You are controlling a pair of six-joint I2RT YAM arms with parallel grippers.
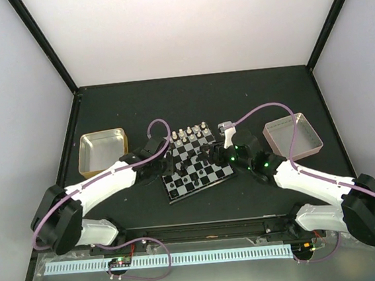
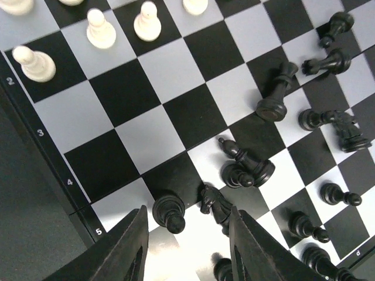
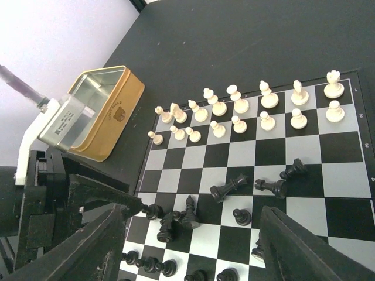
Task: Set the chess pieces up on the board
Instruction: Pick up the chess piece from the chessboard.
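Observation:
The board [image 1: 200,190] lies mid-table between my arms. White pieces [image 1: 190,134] stand in two rows on its far side; they also show in the right wrist view [image 3: 252,111]. Black pieces [image 1: 193,168] are scattered over the middle and near squares, several toppled. My left gripper [image 1: 168,162] is open low over the board's left edge. In the left wrist view [image 2: 187,237] a standing black pawn [image 2: 169,212] and a black knight [image 2: 215,206] sit between its fingers, apart from both. My right gripper [image 1: 216,152] is open wide above the board [image 3: 193,249] and holds nothing.
An open gold tin [image 1: 102,152] stands left of the board and shows in the right wrist view [image 3: 99,111]. A pale pink tray [image 1: 293,135] stands to the right. Toppled black pieces [image 3: 228,187] lie mid-board. White enclosure walls rise at the back.

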